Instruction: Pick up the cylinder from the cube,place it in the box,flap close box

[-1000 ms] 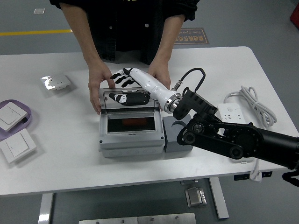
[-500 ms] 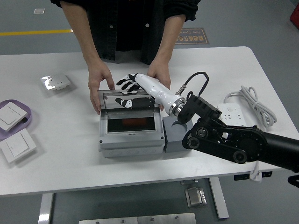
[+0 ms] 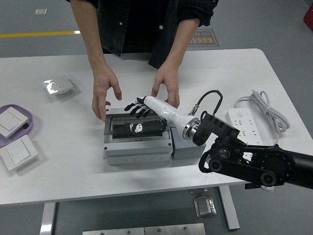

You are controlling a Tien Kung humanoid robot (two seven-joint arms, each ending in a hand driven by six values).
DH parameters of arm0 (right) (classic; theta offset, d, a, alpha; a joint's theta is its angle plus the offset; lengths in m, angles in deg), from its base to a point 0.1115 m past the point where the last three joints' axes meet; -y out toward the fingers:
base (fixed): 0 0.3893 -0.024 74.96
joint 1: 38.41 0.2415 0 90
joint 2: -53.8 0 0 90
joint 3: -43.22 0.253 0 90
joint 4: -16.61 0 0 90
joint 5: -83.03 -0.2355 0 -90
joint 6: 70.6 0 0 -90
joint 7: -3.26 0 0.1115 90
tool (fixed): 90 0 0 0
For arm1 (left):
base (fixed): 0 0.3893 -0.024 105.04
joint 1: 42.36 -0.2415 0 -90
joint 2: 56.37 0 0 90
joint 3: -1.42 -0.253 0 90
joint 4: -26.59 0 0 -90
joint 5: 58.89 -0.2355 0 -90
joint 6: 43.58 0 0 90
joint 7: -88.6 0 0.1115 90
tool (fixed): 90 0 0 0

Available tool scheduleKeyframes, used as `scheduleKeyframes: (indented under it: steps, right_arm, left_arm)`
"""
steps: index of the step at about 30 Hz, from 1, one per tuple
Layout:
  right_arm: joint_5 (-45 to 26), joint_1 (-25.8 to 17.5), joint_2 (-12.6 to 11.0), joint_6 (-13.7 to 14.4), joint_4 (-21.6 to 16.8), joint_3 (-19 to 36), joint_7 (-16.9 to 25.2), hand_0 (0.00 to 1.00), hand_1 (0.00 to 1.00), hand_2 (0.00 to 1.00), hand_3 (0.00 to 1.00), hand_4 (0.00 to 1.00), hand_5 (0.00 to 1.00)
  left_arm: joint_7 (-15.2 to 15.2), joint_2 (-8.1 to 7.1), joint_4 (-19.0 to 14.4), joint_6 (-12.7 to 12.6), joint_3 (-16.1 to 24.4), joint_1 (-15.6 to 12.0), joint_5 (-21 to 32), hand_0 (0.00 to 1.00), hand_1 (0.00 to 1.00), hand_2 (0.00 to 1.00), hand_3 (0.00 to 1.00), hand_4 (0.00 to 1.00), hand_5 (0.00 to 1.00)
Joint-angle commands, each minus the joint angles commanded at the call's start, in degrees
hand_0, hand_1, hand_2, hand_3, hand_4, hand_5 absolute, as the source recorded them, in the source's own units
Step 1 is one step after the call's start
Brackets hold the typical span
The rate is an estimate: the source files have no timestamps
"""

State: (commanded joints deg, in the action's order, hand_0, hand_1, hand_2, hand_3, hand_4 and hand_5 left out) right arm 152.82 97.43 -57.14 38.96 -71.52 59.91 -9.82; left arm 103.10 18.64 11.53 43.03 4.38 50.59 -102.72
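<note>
Flap-closing step. Right hand (image 3: 139,107), fingers spread flat, presses the lid down on the box (image 3: 137,142) beneath it. Cylinder not visible, presumably inside. Person's hands (image 3: 105,93) hover open by the box's far edge. Next: firm downward push to latch.

A robotics lab or workshop: grey floor with yellow tape line (image 3: 39,34), white counter (image 3: 58,166) holding loose white wall switches (image 3: 18,152).

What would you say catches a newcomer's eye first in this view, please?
The robot's right hand, white-sleeved on a black arm, lies with fingers spread on the lid of the grey box at the table's middle. The person's hands hover over the box's far edge. A white power strip lies at the right.
</note>
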Motion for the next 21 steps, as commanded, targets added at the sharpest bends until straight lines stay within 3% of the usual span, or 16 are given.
scheduleKeyframes:
  steps: [8, 15, 19, 21]
  right_arm:
    - [0.6, -3.1, -3.0, 0.2, -2.0, 6.7, -0.2, 0.608, 0.604, 0.667, 0.719, 0.725, 0.410]
    - [4.1, -12.3, -9.8, 3.7, -9.0, 19.1, 3.1, 0.616, 0.606, 0.670, 0.725, 0.706, 0.416]
    - [3.1, -18.9, -12.3, 6.1, -13.5, 27.9, 7.4, 0.616, 0.606, 0.670, 0.725, 0.706, 0.416]
    - [2.5, -22.8, -13.1, 7.0, -13.8, 32.7, 9.7, 0.607, 0.598, 0.663, 0.707, 0.709, 0.411]
  left_arm:
    - [-1.0, -0.54, 0.0, -0.7, -1.7, 0.2, 1.5, 0.624, 0.612, 0.534, 0.583, 0.648, 0.373]
    - [-0.7, -2.46, 0.1, -0.4, -2.3, 1.8, 0.2, 0.623, 0.612, 0.534, 0.582, 0.646, 0.371]
    - [-0.4, -3.21, 0.1, 0.1, -2.5, 2.4, -0.3, 0.623, 0.612, 0.534, 0.582, 0.646, 0.371]
    - [-0.3, -3.50, 0.0, 0.3, -2.7, 2.5, -0.5, 0.624, 0.611, 0.534, 0.582, 0.647, 0.370]
